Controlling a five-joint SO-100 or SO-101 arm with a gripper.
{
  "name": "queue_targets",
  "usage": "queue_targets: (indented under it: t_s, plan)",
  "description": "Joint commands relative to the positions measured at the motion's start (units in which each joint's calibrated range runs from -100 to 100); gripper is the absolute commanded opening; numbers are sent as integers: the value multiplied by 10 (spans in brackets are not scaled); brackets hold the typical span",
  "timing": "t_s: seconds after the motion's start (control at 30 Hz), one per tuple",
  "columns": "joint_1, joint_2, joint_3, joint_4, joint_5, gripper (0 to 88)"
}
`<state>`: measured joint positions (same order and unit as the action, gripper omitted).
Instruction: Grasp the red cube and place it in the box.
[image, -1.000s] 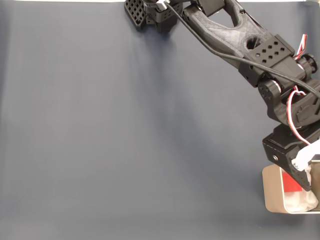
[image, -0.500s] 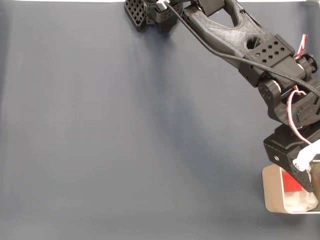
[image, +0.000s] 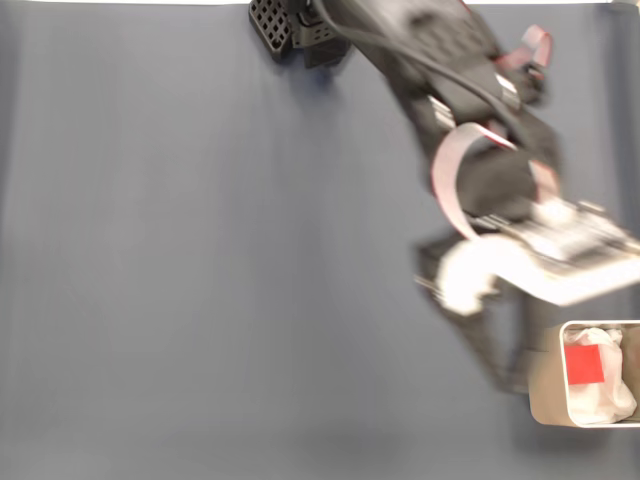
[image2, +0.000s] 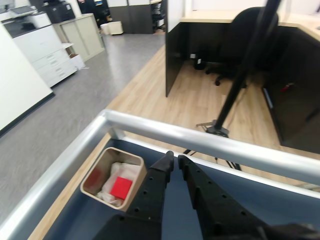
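Red and matte, the small cube (image: 584, 364) lies inside the beige metal-looking box (image: 545, 385) with rounded corners, resting on the crumpled white lining (image: 600, 400); we see the box at the lower right of the fixed view, on the dark blue-grey table surface (image: 200, 280). In the wrist view we find the same red cube (image2: 121, 188) in the box (image2: 135, 188) at the lower left, near the table's silver metal edge rail (image2: 225, 145). We see our black two-finger gripper (image2: 175, 161) to the right of the box, apart from it, its fingertips nearly together with only a narrow slit between them and nothing between them. In the fixed view the black arm (image: 450, 120) is motion-blurred above and left of the box, so we cannot read the fingers there.
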<state>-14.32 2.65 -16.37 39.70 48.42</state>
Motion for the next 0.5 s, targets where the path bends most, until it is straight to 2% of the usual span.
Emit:
queue_targets:
  t_s: [0.0, 0.2, 0.3, 0.47]
  plan:
    - [52, -176, 127, -12, -7, 0]
    - [104, -393, 401, -28, -5, 0]
    - [111, -554, 599, -31, -5, 0]
    - [113, -731, 821, -24, -6, 0]
